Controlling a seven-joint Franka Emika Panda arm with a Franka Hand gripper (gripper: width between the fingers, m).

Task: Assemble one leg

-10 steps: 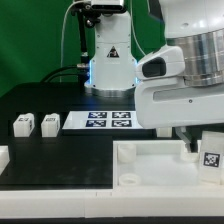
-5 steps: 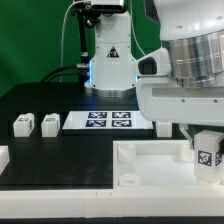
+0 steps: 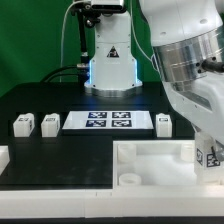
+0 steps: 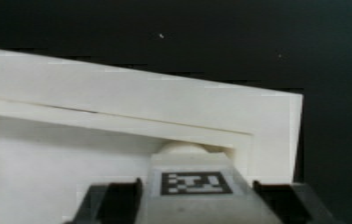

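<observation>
My gripper [image 3: 211, 160] is shut on a leg [image 3: 212, 154], a small white block with a black-and-white marker. It holds the leg at the exterior view's right edge, over the near right corner of the big white tray [image 3: 150, 160]. In the wrist view the leg [image 4: 194, 192] sits between the two dark fingers [image 4: 116, 203], pointing at the tray's corner [image 4: 155, 105]. My gripper [image 4: 196, 208] grips its sides. Three more legs lie on the black table: two at the exterior view's left [image 3: 22, 125] [image 3: 48, 123] and one by the arm [image 3: 165, 121].
The marker board [image 3: 108, 121] lies flat behind the tray. A round socket [image 3: 128, 181] shows in the tray's near corner. Another white part [image 3: 3, 156] pokes in at the exterior view's left edge. The arm's base [image 3: 110, 60] stands at the back.
The wrist has tilted and swung toward the exterior view's right, uncovering the leg by the marker board. The held leg stays near the tray's right corner, slightly lower.
</observation>
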